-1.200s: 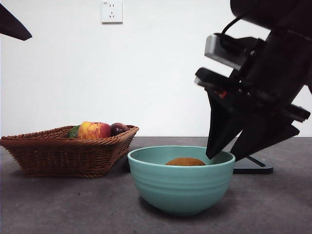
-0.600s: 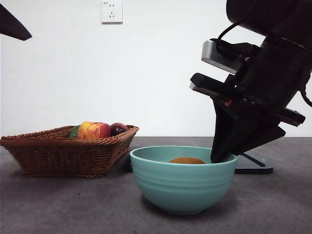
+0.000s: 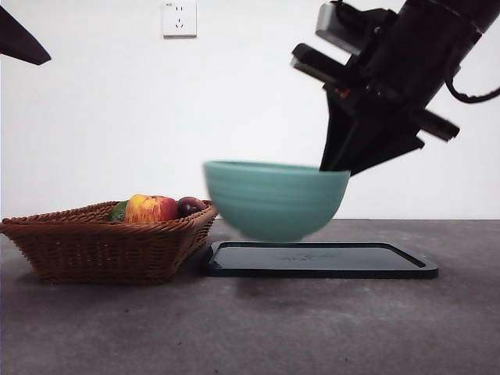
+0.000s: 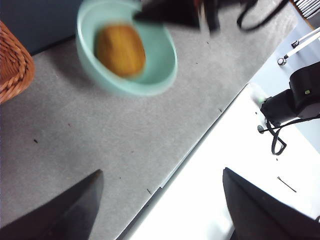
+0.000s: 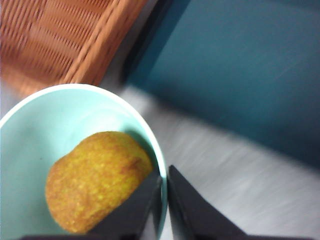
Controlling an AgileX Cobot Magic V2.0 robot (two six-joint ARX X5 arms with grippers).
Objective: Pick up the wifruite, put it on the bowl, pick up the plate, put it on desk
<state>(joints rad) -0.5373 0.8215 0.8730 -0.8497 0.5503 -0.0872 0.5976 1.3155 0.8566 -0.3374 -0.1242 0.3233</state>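
Note:
The teal bowl (image 3: 273, 199) hangs blurred in the air above the desk (image 3: 234, 328). My right gripper (image 3: 332, 168) is shut on its rim at the right side. The wrist view shows these jaws (image 5: 164, 200) pinching the bowl's wall (image 5: 40, 135). The orange-brown wifruite (image 5: 97, 180) lies inside the bowl (image 4: 165, 70), and the left wrist view shows the wifruite (image 4: 120, 50) too; the bowl's wall hides it from the front. A flat dark rectangular plate (image 3: 320, 259) lies on the desk below and behind the bowl. My left gripper (image 4: 161, 172) is open, high and away from all of it.
A brown wicker basket (image 3: 101, 242) stands left of the plate, holding a red-yellow apple (image 3: 148, 209) and a dark purple fruit (image 3: 190, 206). The left arm's black tip (image 3: 19, 39) shows at the top left corner. The desk's edge (image 4: 185, 160) runs below the left gripper.
The right gripper closed on the bowl's rim and lifted it off the desk with the wifruite inside. The dark plate behind it now shows fully.

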